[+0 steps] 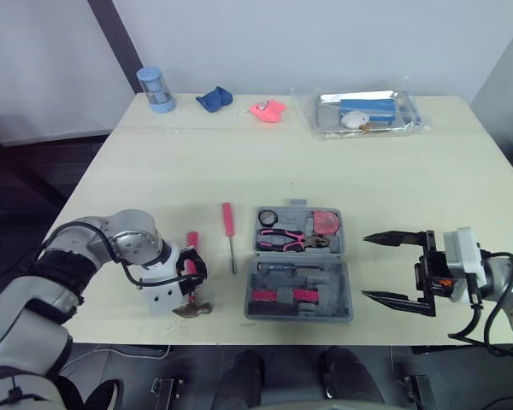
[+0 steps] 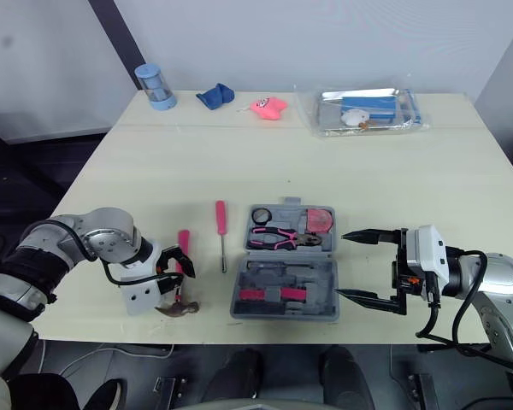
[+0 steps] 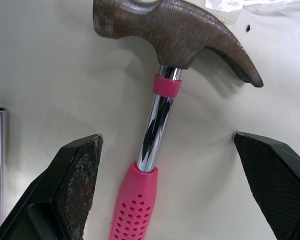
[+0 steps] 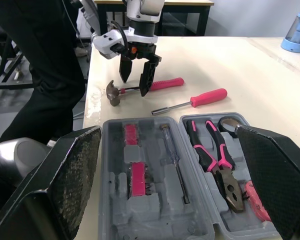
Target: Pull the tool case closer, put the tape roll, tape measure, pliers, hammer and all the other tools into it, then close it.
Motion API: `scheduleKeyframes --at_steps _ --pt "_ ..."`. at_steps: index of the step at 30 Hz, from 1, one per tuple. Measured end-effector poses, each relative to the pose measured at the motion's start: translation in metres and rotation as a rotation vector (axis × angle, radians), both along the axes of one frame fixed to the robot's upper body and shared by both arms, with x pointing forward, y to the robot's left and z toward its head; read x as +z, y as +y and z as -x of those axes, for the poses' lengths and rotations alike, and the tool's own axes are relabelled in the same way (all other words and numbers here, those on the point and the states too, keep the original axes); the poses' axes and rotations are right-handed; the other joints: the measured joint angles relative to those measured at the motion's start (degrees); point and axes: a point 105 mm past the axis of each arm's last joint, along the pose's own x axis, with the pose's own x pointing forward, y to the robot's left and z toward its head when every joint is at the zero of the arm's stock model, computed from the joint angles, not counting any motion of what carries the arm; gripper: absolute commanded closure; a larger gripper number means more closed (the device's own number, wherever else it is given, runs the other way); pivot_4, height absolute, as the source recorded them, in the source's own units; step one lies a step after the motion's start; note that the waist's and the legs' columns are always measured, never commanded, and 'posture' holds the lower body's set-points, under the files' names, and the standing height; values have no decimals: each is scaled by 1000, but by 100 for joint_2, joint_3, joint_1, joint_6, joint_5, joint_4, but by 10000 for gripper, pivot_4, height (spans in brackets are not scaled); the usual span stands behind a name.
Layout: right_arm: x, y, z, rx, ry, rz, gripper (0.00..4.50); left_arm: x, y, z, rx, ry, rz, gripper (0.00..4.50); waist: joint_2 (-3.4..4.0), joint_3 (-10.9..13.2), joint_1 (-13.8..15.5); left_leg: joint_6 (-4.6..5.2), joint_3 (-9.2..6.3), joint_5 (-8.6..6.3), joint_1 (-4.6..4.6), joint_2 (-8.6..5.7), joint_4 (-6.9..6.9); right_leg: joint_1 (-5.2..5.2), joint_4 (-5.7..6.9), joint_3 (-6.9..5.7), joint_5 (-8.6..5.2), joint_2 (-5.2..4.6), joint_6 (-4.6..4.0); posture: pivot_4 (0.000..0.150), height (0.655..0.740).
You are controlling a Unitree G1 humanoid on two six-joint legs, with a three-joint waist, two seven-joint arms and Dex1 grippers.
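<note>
The grey tool case (image 1: 325, 279) lies open near the table's front edge. Pink-handled pliers (image 1: 291, 241), a dark tape roll (image 1: 268, 217) and a red tape measure (image 1: 327, 222) rest in its far half, and a slim screwdriver (image 4: 172, 162) lies in its near half. Left of the case lies a pink screwdriver (image 1: 228, 224). Further left is the hammer (image 3: 162, 100), rusty head toward the table edge. My left gripper (image 3: 167, 137) is open, its fingers astride the hammer's steel shaft without touching it. My right gripper (image 1: 365, 266) hangs open just right of the case, holding nothing.
Along the table's far side stand a blue cup (image 1: 154, 88), a blue cloth (image 1: 214, 99), a pink toy (image 1: 267, 109) and a clear plastic package (image 1: 363, 113). The hammer head lies close to the front table edge (image 1: 239, 342).
</note>
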Motion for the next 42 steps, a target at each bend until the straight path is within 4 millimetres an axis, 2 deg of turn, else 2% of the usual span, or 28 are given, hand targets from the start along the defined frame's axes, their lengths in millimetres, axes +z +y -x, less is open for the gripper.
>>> scheduleKeyframes --at_steps 2,5,7,10,11,12,14,21,24,25,26,27,30,31,32,35,38,41,42 --pt "0 0 0 -1 -1 2 0 -1 -2 0 -6 5 0 691 11 -7 -1 0 2 0 1 -1 0 1 0 2 0 0 0 1500 7400" --pt "0 0 0 -1 -1 5 0 -3 -4 1 -6 16 5 8101 27 -15 -1 0 3 0 1 -2 0 1 0 3 0 -2 0 1500 7400" --pt "-1 0 0 -2 -2 6 0 -5 -7 3 0 31 23 16032 32 -18 3 0 3 0 1 -3 0 1 0 4 0 -2 0 1500 7400" --pt "-1 0 0 -3 -3 10 0 -7 -12 7 9 60 59 30862 32 -18 14 0 2 0 0 -3 2 2 0 4 0 -3 1 1500 7400" --pt "-1 0 0 -3 -4 11 0 -8 -14 9 16 73 78 33201 32 -18 13 0 2 0 0 -3 3 2 0 4 0 -3 1 1500 7400" --pt "-1 0 0 -3 -5 12 0 -9 -15 11 21 85 86 39833 32 -18 12 0 1 0 0 -4 3 2 0 3 0 -2 1 1500 7400" --pt "-2 -1 0 -5 -7 16 0 -11 -24 16 22 125 128 44751 31 -17 8 0 0 0 -2 -3 4 1 2 3 0 -2 1 1500 7400" --pt "-3 -1 1 -6 -9 17 0 -9 -31 30 61 205 146 44751 23 -12 -18 0 -3 0 -1 -2 5 0 4 2 0 0 0 1500 7400" --pt "-4 0 1 -7 -8 13 0 -2 -16 40 173 252 132 44751 12 -6 -10 0 -3 0 -3 0 5 -1 3 0 -1 1 0 1500 7400" --pt "-5 0 1 -8 -4 11 0 9 -6 47 274 263 146 44751 -8 6 -23 0 -4 0 -5 3 4 -3 3 0 -1 2 0 1500 7400" --pt "-5 0 1 -9 -3 11 0 11 -5 47 284 263 145 44751 -10 7 -25 0 -4 0 -5 4 4 -3 3 0 -1 3 -1 1500 7400" --pt "-5 1 1 -4 -5 6 0 22 3 49 383 248 163 44751 -9 10 -23 0 -2 0 -8 4 4 -7 3 0 -1 3 0 1500 7400" --pt "-6 1 1 -7 1 5 0 33 8 54 556 230 218 44751 -5 14 -17 1 0 -1 -6 5 3 -5 3 0 -1 2 0 1500 7400" --pt "-5 2 1 -1 -2 3 0 32 8 56 673 217 268 44751 -3 15 4 1 -1 -1 -3 5 3 -3 4 -1 -2 2 0 1500 7400" --pt "-5 2 1 -1 -2 3 0 30 8 56 693 220 275 44751 -3 15 3 1 -1 -1 -3 5 2 -3 3 -1 -2 2 0 1500 7400" --pt "-7 4 1 8 6 1 0 20 6 68 925 254 349 44751 -12 22 -10 1 0 -1 -7 7 -1 -6 0 -1 -2 2 0 1500 7400" --pt "-5 5 0 16 -1 0 0 27 4 42 1107 200 465 44751 -10 23 57 1 -12 0 -6 4 6 -2 9 -14 -2 4 0 1500 7400" --pt "-4 6 0 20 -6 0 0 35 9 10 1303 135 627 44751 -11 23 31 1 -12 0 -7 3 8 -1 6 -13 -2 4 0 1500 7400" --pt "-4 6 0 21 -7 0 0 34 11 6 1360 126 667 44751 -12 23 -6 1 -12 -1 -9 4 7 -2 0 -12 -2 4 0 1500 7400"
